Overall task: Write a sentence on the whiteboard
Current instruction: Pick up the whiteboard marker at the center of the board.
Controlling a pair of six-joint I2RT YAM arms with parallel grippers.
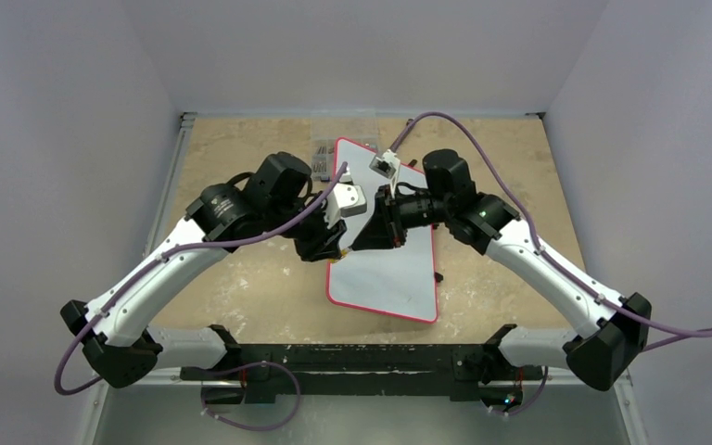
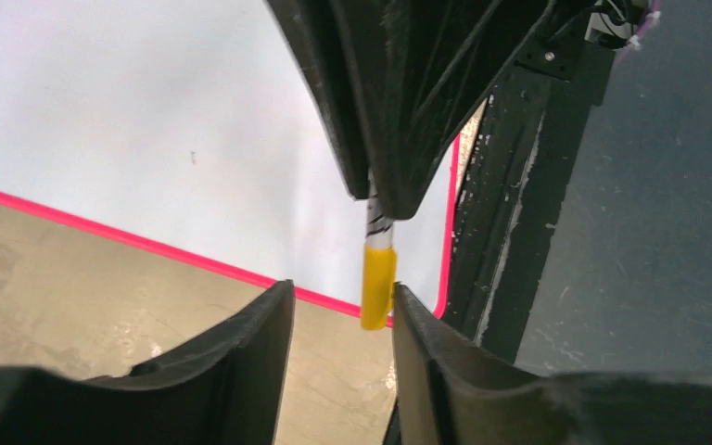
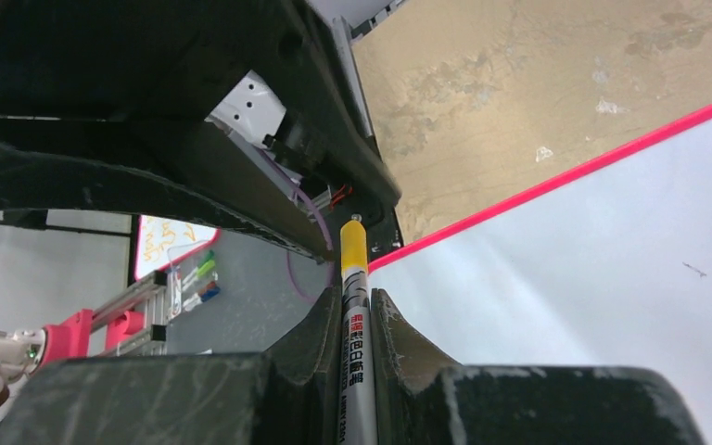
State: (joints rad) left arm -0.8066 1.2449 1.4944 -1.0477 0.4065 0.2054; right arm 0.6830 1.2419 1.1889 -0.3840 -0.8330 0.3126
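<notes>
The whiteboard lies flat mid-table, its red frame around a pale surface. No sentence shows on it, only a tiny dark speck. My right gripper is shut on a white marker pen with a yellow cap and holds it above the board's left edge. My left gripper faces it, open. The yellow cap sits between its fingers, close against the right one. The right gripper's black fingers fill the top of the left wrist view.
A small clear box of little metal parts lies by the board's far left corner. Beige tabletop surrounds the board. A black rail runs along the near edge. A distant board with orange scribbles shows off the table.
</notes>
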